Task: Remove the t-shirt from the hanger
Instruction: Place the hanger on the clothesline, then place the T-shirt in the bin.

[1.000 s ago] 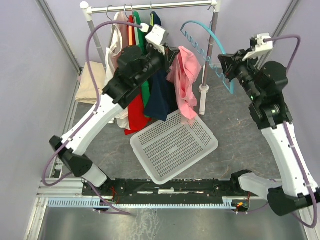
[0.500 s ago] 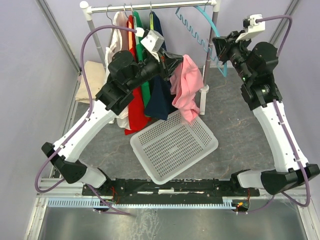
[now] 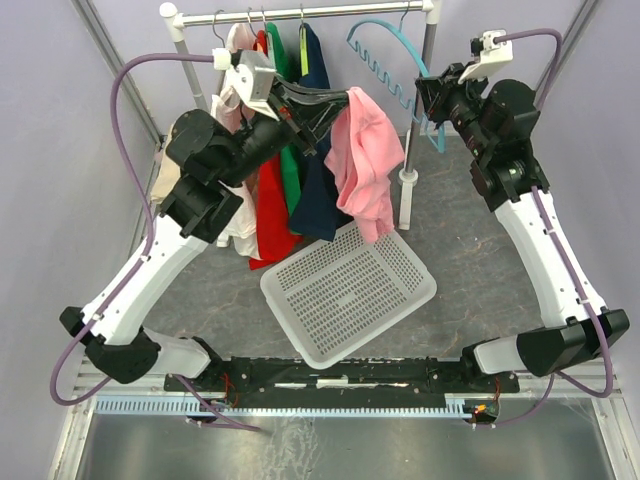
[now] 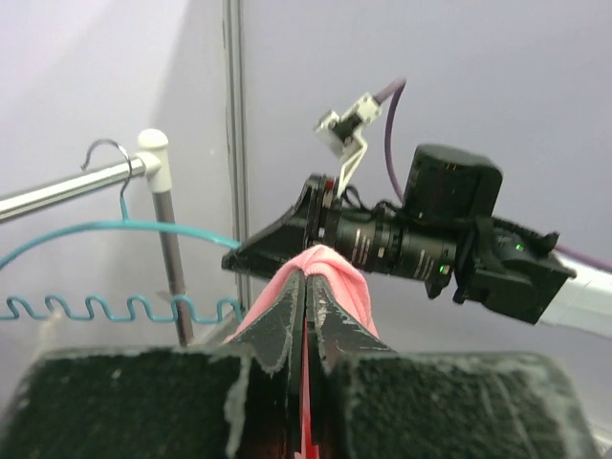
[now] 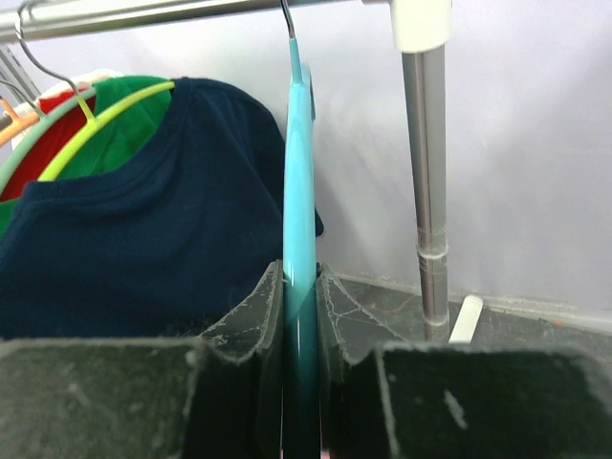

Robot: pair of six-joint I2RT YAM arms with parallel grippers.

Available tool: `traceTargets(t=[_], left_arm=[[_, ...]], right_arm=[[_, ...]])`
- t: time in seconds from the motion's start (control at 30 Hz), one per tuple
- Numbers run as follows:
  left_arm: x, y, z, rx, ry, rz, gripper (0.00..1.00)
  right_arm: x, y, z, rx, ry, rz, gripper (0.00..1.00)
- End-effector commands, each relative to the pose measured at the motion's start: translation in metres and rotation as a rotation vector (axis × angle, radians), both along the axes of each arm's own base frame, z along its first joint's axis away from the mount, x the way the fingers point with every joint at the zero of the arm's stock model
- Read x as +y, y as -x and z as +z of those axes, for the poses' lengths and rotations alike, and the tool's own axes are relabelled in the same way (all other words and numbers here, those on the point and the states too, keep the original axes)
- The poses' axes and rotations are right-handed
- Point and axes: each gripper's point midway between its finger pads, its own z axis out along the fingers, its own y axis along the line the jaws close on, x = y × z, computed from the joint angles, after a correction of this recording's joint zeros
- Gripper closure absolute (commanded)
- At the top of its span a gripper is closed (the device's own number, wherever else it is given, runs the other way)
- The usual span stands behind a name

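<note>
Right gripper (image 5: pixel 299 277) has carried the bare teal wavy-bar hanger (image 5: pixel 299 172) up to the metal rail (image 3: pixel 300 13), fingers pinching it; left gripper (image 4: pixel 306 287), clamped on the freed pink cotton t-shirt (image 3: pixel 362 165) over the white perforated basket's (image 3: pixel 345 295) far corner, likely lifts higher next, then releases.

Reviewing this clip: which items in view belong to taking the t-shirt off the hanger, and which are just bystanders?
In the job:
- pink t-shirt, pinched by the left end effector
- teal hanger, clamped by the right end effector

Just there:
- navy shirt, green shirt and red shirt on the rail
- white basket
</note>
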Motion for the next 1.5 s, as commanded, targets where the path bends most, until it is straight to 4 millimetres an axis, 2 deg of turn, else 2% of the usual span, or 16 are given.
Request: traceTargets(t=[0.0,0.13,0.43,0.73,1.0,1.2,1.47], left_arm=[[0.036,0.037,0.07,-0.121,0.194,-0.003,0.97],[0.053,0.053,0.098,-0.17,0.259,-0.003,0.97],[0.063,0.077,0.128,-0.216,0.34,-0.076,0.97],[0.059,0.093,0.142,-0.222,0.37,-0.18,0.97],[0.05,0.095,0.145,-0.196,0.371,-0.244,0.97],[0.039,0.086,0.134,-0.154,0.351,-0.26,0.97],[0.024,0.078,0.11,-0.08,0.313,-0.3,0.97]], right_arm=[[-0.004,0.017,0.035,-0.119,-0.042,0.005,0.98],[-0.005,0.016,0.03,-0.106,-0.039,-0.001,0.98],[-0.005,0.015,0.023,-0.092,-0.037,-0.002,0.98],[-0.004,0.013,0.018,-0.078,-0.033,-0.002,0.98],[-0.004,0.016,0.015,-0.072,-0.034,0.007,0.98],[-0.004,0.02,0.017,-0.076,-0.031,0.01,0.95],[-0.005,0.022,0.018,-0.078,-0.02,0.008,0.79]])
